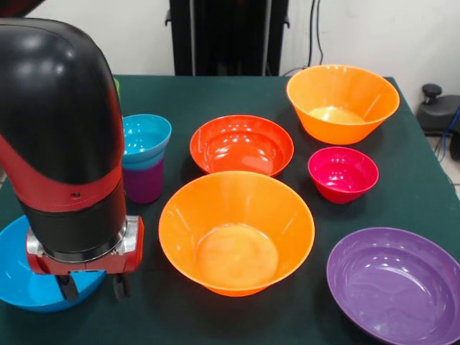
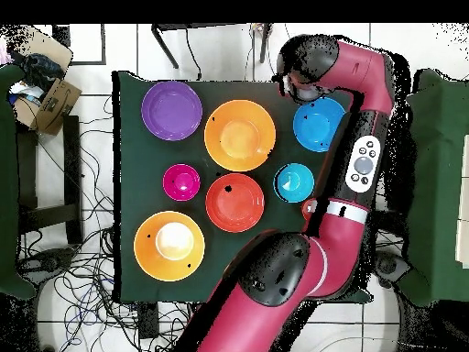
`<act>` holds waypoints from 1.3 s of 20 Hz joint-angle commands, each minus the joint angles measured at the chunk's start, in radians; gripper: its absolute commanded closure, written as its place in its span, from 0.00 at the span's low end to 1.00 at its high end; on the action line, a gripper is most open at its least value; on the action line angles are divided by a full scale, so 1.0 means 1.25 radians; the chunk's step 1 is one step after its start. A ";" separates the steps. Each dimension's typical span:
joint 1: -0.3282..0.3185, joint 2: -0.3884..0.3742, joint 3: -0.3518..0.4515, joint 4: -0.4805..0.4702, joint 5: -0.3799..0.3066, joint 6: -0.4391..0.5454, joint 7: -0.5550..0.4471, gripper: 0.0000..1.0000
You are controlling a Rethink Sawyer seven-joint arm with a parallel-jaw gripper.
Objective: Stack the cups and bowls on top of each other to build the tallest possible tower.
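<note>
My gripper (image 1: 94,287) hangs at the near left over the right rim of the large blue bowl (image 1: 29,277). Its fingers are apart, one in front of the bowl and one just outside the rim; I see nothing held. The small teal bowl (image 1: 146,135) sits on the purple cup (image 1: 144,181) right behind it. A large orange bowl (image 1: 237,230) stands in the middle, with the red-orange bowl (image 1: 241,144) behind it. In the overhead view the blue bowl (image 2: 319,124) lies beside the arm's end. A sliver of green (image 1: 116,85) shows behind the arm. The orange cup is hidden.
The second large orange bowl (image 1: 343,100) stands at the far right, the small magenta bowl (image 1: 343,172) in front of it, and the large purple bowl (image 1: 395,282) at the near right corner. The bulky arm (image 1: 61,129) covers the table's left side.
</note>
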 commanded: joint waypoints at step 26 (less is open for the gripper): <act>-0.080 -0.074 -0.167 0.380 0.072 -0.205 -0.120 0.00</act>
